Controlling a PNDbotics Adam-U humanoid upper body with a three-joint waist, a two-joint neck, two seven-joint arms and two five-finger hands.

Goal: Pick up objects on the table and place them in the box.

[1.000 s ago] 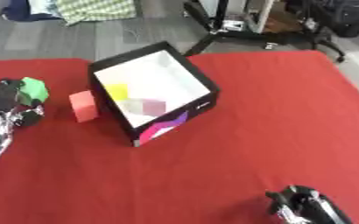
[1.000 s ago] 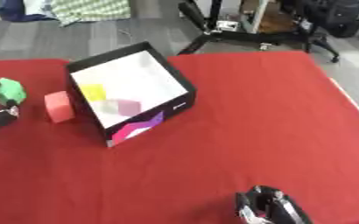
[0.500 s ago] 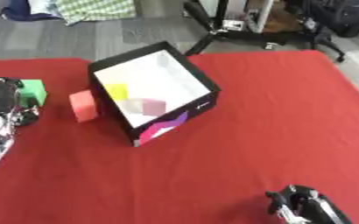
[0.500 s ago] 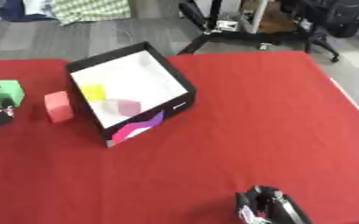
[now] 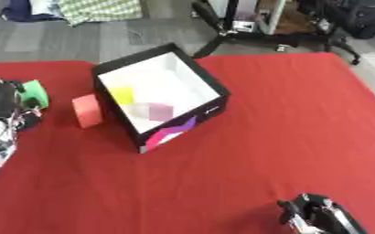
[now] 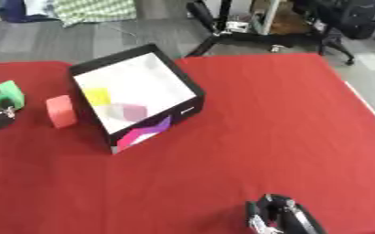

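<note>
Red-covered counter (image 5: 247, 151) carries an open box (image 5: 160, 98), centre-left. Left hand (image 5: 7, 103) grips a green block (image 6: 8, 93) at the left edge. It appears light, rigid; opposite flat faces suit. Right hand (image 6: 279, 219): empty.

Black box (image 5: 211, 87), white inside, open, tilted, table's centre-left part, yellow (image 5: 122, 95) and purple (image 5: 159, 111) pieces inside. Red block (image 5: 87, 110) just left of it; green block (image 6: 8, 93) near left edge.
</note>
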